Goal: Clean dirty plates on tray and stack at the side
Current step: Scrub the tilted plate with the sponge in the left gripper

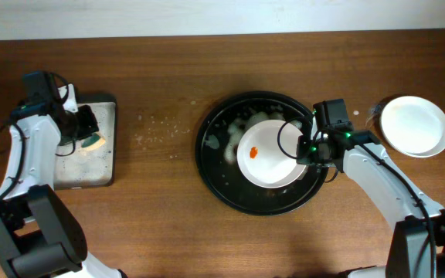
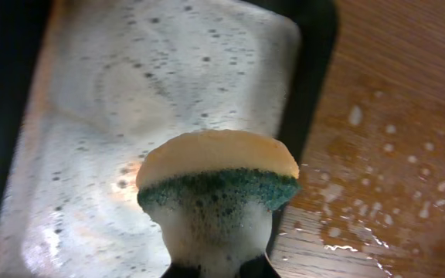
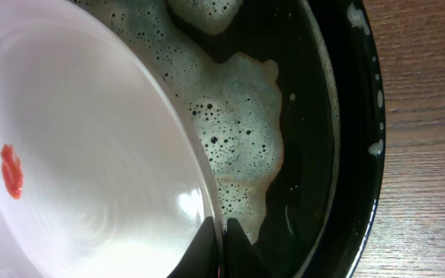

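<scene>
The right gripper (image 3: pixel 221 247) is pinching the plate (image 3: pixel 83 147) by its rim over the foamy tray (image 3: pixel 365 108) while the left gripper (image 2: pixel 216 269) is squeezing the sponge (image 2: pixel 217 179), so scrubbing pressure could later risk a slip.

My overhead feed is evenly bright; glare glints on the round white plate (image 3: pixel 83 147); the left wrist view looks soft.

Brown wooden bench (image 1: pixel 168 224): round black tray (image 1: pixel 207 166) centre-right, rectangular tray (image 1: pixel 91 176) far left, white plate (image 1: pixel 416 126) far right, foam flecks (image 1: pixel 157 131) between trays.
</scene>
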